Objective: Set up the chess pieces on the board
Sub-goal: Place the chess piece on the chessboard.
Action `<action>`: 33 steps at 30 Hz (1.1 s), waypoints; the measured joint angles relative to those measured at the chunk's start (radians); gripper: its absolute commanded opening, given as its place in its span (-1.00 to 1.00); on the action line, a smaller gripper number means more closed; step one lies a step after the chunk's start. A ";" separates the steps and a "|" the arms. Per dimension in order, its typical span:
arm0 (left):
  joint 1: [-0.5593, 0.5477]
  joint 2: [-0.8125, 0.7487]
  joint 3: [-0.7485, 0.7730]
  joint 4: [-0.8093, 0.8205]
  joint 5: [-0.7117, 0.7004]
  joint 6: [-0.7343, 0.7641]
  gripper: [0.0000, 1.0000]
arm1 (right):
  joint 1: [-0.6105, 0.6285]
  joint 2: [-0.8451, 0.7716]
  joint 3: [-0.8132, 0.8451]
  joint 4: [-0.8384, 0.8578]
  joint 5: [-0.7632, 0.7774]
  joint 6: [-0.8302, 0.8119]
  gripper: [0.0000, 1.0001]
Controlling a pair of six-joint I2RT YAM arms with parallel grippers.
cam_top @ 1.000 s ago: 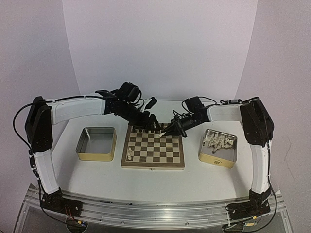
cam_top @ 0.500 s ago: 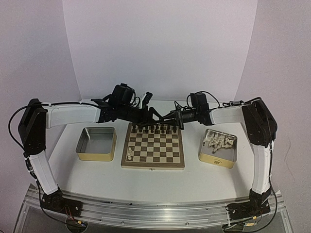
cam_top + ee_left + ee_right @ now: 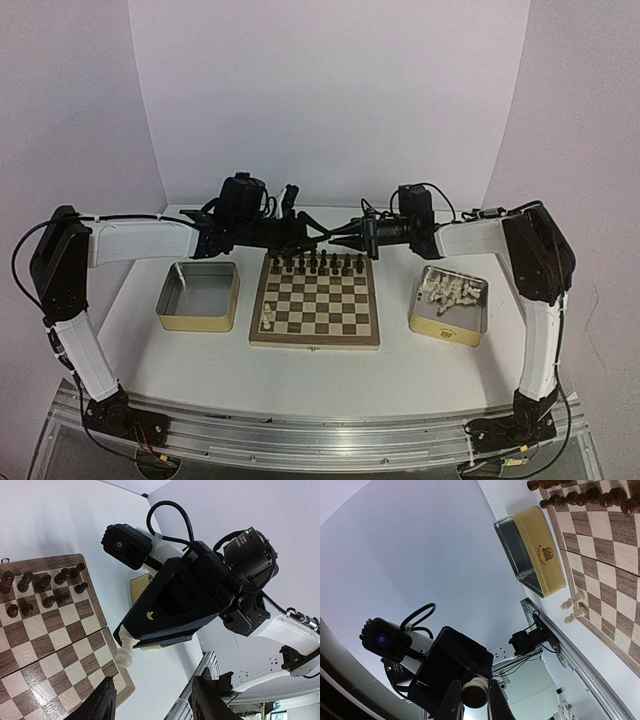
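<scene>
A white table point(image 3: 400, 365) fills the scene, backed by a plain pale wall that curves round it with a faint lilac tint at both sides. A metal rail point(image 3: 320, 438) runs along the table's near edge and carries the 2 arm bases.

The board point(image 3: 330, 312) lies flat at the middle of the table. Dark pieces point(image 3: 322, 264) stand in its far 2 rows, and a small cluster of cream chess pieces point(image 3: 268, 318) stands at its near-left corner. More cream pieces point(image 3: 452, 291) lie heaped in the right tin point(image 3: 446, 329), beside the board's right edge. The left tin point(image 3: 198, 320) sits beside the board's left edge.

Both arms reach in level above the board's far edge, tips almost meeting. The right gripper point(image 3: 347, 240) is clamped on 1 cream piece point(image 3: 125, 652), whose rounded head sticks out past the fingertips. The left gripper point(image 3: 152, 690) faces it with its fingers apart and nothing between them.
</scene>
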State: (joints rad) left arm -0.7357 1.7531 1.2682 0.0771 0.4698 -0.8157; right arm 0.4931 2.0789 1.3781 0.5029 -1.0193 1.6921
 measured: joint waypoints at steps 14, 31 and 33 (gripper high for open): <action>0.000 0.034 0.010 0.034 -0.001 -0.031 -0.28 | 0.000 0.000 0.000 0.079 0.000 0.055 -1.00; 0.006 0.052 0.020 0.105 -0.056 -0.075 -0.42 | 0.000 0.000 0.000 0.116 -0.001 0.087 -1.00; 0.006 0.053 0.020 0.112 -0.056 -0.080 -0.46 | 0.000 0.000 0.000 0.121 -0.001 0.090 -1.00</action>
State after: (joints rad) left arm -0.7292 1.8058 1.2884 0.1890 0.4133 -0.8955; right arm 0.4931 2.0789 1.3781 0.6237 -1.0203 1.7818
